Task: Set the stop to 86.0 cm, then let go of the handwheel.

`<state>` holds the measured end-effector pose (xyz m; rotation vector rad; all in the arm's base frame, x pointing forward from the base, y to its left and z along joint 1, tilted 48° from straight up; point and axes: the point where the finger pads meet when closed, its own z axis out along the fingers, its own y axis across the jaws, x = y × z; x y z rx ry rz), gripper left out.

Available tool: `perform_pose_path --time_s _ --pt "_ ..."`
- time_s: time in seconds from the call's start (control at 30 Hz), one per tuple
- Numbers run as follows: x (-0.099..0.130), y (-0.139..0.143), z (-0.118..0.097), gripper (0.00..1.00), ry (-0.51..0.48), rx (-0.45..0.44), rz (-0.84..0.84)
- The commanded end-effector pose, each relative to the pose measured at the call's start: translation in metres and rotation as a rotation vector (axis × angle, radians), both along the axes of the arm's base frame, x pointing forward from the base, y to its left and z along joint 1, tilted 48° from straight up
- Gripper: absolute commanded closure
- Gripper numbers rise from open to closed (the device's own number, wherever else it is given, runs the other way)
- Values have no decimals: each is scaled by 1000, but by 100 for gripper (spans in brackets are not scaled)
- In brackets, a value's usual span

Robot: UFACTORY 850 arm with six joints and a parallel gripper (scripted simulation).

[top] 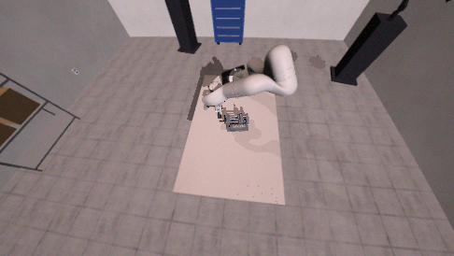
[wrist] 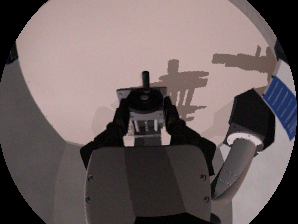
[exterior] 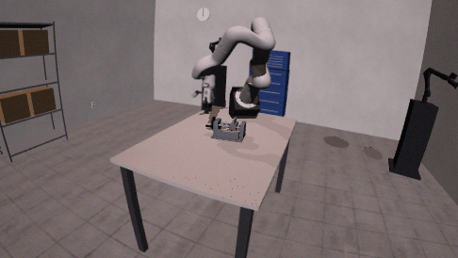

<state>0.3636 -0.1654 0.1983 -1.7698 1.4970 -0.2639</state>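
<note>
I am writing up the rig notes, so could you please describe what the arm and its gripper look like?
The arm is glossy white, with thick rounded tubular links and smooth bulging elbows, rising from a black box-shaped base. One joint band near the base is darker. No loose cables or lettering show. The gripper is dark grey to black, with a broad blocky body narrowing to two short fingers.
</note>
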Motion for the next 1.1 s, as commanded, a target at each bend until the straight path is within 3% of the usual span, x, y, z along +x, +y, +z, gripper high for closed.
perform_pose_path --time_s 0.0,0.07,0.23,0.3,1.07 --pt "-7 -6 9 43 0 -1 0" --pt "-5 -4 12 43 0 -1 0" --pt "23 23 55 43 0 -1 0" --pt "27 26 61 43 0 -1 0" --pt "29 28 64 43 0 -1 0"
